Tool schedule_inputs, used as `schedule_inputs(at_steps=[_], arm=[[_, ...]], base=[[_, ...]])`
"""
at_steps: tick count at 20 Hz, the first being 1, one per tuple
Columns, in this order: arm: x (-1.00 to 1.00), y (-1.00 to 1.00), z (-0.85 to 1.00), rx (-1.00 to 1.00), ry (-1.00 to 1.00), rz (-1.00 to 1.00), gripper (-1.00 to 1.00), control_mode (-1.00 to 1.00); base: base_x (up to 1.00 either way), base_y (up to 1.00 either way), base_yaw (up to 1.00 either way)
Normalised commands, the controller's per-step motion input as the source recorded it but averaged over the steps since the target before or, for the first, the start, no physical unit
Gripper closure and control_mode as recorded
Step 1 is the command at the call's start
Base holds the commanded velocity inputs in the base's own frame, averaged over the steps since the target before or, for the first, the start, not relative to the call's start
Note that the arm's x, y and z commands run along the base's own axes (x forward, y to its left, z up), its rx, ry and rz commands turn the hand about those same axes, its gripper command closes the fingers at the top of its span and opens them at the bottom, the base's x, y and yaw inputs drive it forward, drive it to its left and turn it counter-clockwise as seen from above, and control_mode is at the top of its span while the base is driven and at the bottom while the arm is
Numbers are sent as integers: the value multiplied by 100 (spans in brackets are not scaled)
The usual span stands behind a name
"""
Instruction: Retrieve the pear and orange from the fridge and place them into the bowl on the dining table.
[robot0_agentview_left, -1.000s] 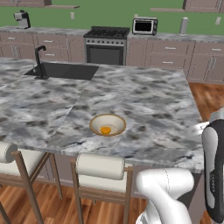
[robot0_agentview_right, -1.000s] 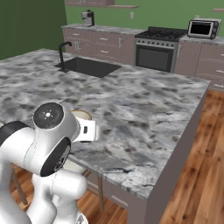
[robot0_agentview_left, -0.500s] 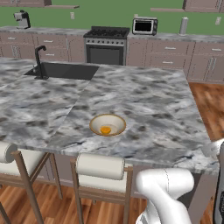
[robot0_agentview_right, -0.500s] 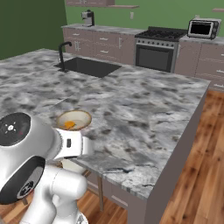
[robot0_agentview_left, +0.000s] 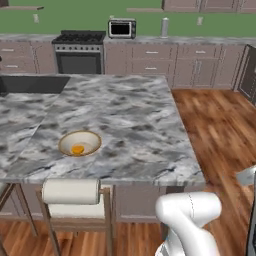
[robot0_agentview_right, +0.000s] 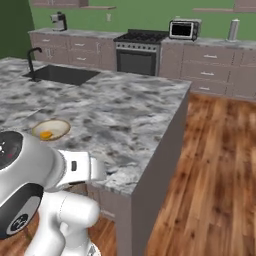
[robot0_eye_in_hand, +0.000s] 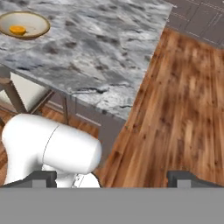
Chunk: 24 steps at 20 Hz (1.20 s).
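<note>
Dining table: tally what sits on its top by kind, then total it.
Bowl: 1
Orange, lying in that bowl: 1
Total on the dining table: 2

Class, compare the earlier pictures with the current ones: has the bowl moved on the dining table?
No. The bowl sits at the same spot on the dining table, near its front edge; the whole picture shifted because the camera moved with the base.

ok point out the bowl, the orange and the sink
bowl (robot0_agentview_left: 91, 140), left base view, bare right inner wall
orange (robot0_agentview_left: 77, 149), left base view, middle of the fruit
sink (robot0_agentview_right: 62, 74), right base view, dark basin
</note>
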Motion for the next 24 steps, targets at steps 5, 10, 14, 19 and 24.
schedule_inputs(at_steps=[5, 10, 14, 19, 24], arm=[[0, 0, 0, 0, 0, 0, -100, 100], [0, 0, 0, 0, 0, 0, -100, 100], [0, 0, 0, 0, 0, 0, -100, 100], [0, 0, 0, 0, 0, 0, -100, 100], [0, 0, 0, 0, 0, 0, -100, 100]], base=[[-9, -95, -48], [18, -100, -33], [79, -100, -19], [100, 2, -9], [100, 43, -12]])
